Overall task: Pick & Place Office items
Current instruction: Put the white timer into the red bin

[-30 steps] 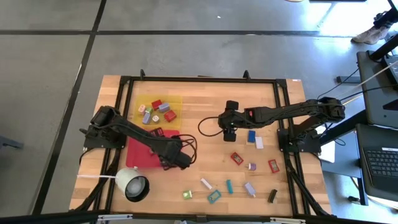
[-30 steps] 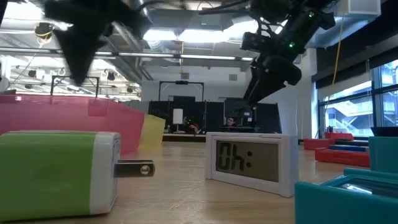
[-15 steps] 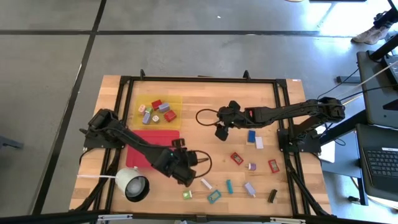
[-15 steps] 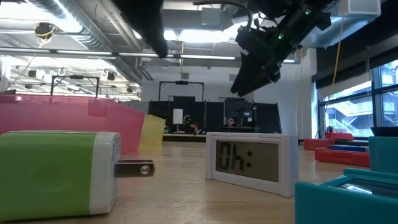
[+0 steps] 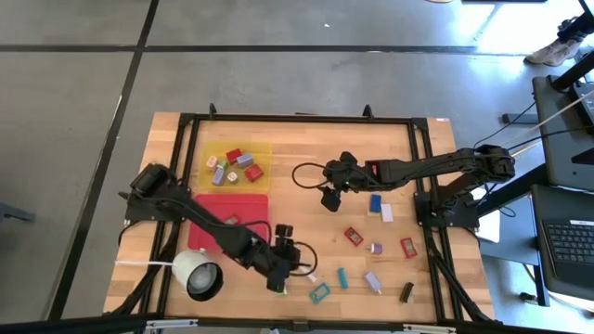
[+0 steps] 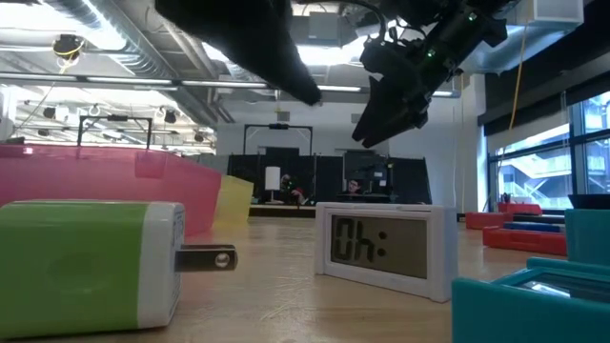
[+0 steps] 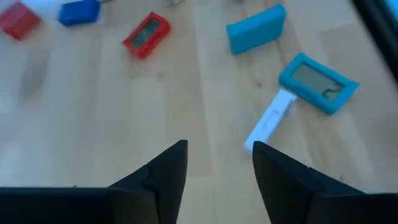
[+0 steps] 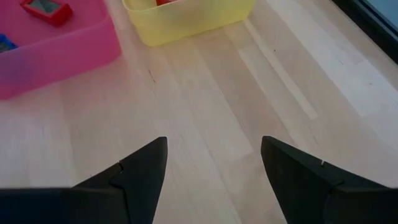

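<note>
Right now your left gripper (image 7: 217, 149) hovers low over the front part of the table with its fingers spread and nothing between them. The nearest office item is the white digital clock. It stands on its long edge on the wood just ahead of the fingertips but off the line of the gap, toward the teal clock (image 7: 317, 82). From above, the white clock sits just to the right of the gripper and runs on a diagonal, its far end pointing to the table's left rear and its near end to the front right. If it is your pick, you would likely need to shift toward it and turn the wrist so the fingers close across the narrow width, not along the length. The right gripper (image 5: 330, 198) waits mid-table, also spread and empty, well apart from the white clock, so the left arm is the closer one. The red tray (image 5: 218, 209) lies back to the left.
</note>
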Controlling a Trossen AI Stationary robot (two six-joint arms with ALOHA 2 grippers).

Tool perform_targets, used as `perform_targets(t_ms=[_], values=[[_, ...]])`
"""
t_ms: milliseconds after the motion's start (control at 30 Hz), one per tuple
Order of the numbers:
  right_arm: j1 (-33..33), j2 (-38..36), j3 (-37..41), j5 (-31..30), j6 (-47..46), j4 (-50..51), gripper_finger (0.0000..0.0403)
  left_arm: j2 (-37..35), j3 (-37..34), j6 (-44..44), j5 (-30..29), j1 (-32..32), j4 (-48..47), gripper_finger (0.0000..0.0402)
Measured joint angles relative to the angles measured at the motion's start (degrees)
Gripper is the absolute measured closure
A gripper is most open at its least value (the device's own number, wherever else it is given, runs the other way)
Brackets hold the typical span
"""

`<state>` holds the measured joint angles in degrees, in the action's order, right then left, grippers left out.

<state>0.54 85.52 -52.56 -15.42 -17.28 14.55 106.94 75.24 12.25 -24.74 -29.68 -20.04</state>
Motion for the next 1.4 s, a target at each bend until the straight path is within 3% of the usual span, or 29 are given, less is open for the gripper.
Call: perform_targets(t_ms=[167, 367, 600, 800, 967, 1300, 1400], values=[[-1.59, 0.0, 0.0, 0.0, 1.2, 0.0, 0.014, 0.0, -5.26, 0.46, 10.23, 2.8, 11.36, 0.0186], [-2.94, 0.0, 0.0, 0.04, 1.25, 0.38, 0.014, 0.0, -10.48, -2.75, 16.38, 5.18, 21.06, 0.0148], [-3.86, 0.0, 0.0, 0.01, 1.66, 0.45, 0.014, 3.94, -12.0, -8.43, 22.97, 7.16, 26.71, 0.0147], [-3.87, 0.0, 0.0, 0.02, 1.64, 0.5, 0.014, 7.64, -12.02, -12.0, 22.68, 7.74, 28.43, 0.0156], [-3.83, 0.0, 0.0, 0.0, 1.64, 0.63, 0.014, 7.91, -12.02, -12.03, 22.82, 7.73, 28.46, 0.0192], [-3.83, 0.0, 0.0, -0.02, 1.66, 0.63, 0.014, 7.93, -12.02, -15.42, 26.0, 7.23, 29.7, 0.0339], [-3.83, 0.0, 0.0, -0.02, 1.68, 0.63, 0.014, 7.93, -12.02, -14.5, 26.28, 7.23, 30.13, 0.0345]])
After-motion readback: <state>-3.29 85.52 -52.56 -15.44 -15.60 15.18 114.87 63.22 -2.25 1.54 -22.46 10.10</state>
